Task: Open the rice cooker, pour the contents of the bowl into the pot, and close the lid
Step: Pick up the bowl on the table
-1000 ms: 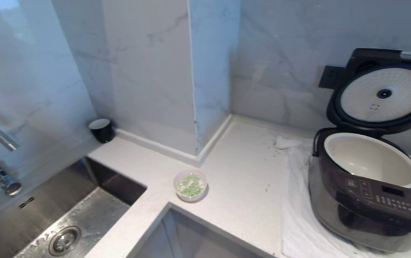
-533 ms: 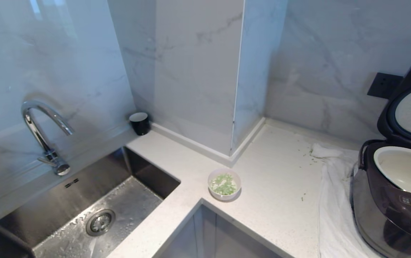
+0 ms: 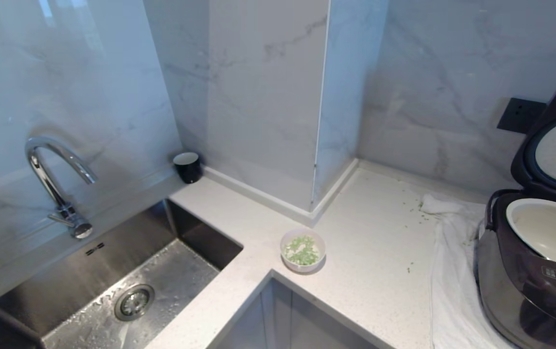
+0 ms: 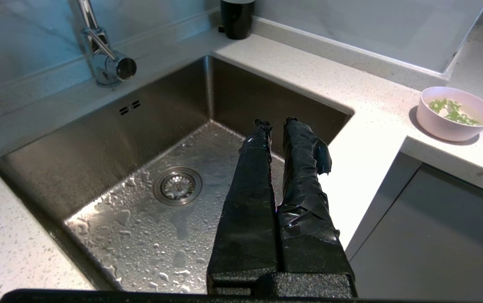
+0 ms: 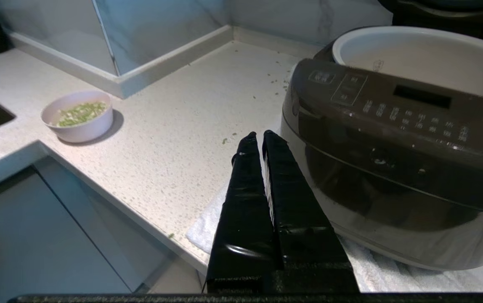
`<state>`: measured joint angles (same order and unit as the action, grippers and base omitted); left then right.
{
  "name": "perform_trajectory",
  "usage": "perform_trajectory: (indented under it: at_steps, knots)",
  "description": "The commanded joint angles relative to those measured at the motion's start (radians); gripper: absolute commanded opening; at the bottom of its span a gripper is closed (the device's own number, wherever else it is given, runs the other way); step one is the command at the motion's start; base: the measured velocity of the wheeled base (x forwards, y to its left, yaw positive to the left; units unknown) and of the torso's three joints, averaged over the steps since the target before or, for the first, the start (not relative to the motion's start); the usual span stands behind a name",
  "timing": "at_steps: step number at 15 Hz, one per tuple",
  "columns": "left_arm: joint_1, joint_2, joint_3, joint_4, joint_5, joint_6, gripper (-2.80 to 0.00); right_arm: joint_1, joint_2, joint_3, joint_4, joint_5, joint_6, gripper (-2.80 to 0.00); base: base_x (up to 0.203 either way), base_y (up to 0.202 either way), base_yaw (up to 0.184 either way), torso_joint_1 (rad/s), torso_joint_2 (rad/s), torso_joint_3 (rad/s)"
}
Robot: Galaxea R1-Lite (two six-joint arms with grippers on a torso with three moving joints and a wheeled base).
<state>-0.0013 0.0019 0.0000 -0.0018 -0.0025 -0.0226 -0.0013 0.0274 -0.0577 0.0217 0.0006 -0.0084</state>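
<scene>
pink bowl (image 5: 77, 115) well apart from closed right fingers (image 5: 248, 145)

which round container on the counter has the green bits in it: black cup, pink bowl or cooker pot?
The pink bowl, near the counter's inner corner. The black cup sits by the wall; the pot looks empty.

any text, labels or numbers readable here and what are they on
None can be quoted as it reads.
rice cooker front panel: rows of small white characters and outlined buttons, too blurred to read.
Panel display: dark, showing nothing.
pot inner wall: a small printed mark, too small to read.
bowl, black cup, tap and wall socket: no lettering visible.
</scene>
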Motion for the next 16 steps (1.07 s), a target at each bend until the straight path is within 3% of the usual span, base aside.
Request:
perform_trajectory:
  at_steps: [1,5,7,11,14,16]
  knots:
    - [0.000,0.001,0.002,-0.001,0.001,0.000,-2.80,0.001,0.183,-0.116,0.000,0.023,0.044,-2.80,0.000,0.000,0.000,0.000,0.00,0.000]
    - [0.000,0.001,0.002,0.000,0.000,0.000,-2.80,0.021,0.683,-0.383,-0.016,0.187,0.152,-2.80,0.000,0.000,0.000,0.000,0.00,0.000]
    - [0.000,0.001,0.002,-0.001,-0.001,0.000,-2.80,0.114,0.950,-0.533,-0.021,0.249,0.219,-2.80,0.000,0.000,0.000,0.000,0.00,0.000]
    - [0.000,0.001,0.002,0.000,-0.001,0.000,-2.80,0.394,1.378,-0.764,-0.027,0.206,0.360,-2.80,0.000,0.000,0.000,0.000,0.00,0.000]
    - [0.000,0.001,0.002,0.000,0.000,0.000,-2.80,0.484,1.630,-0.936,-0.007,0.172,0.446,-2.80,0.000,0.000,0.000,0.000,0.00,0.000]
    - [0.000,0.001,0.002,0.000,-0.001,0.000,-2.80,0.513,1.759,-1.057,0.080,0.161,0.477,-2.80,0.000,0.000,0.000,0.000,0.00,0.000]
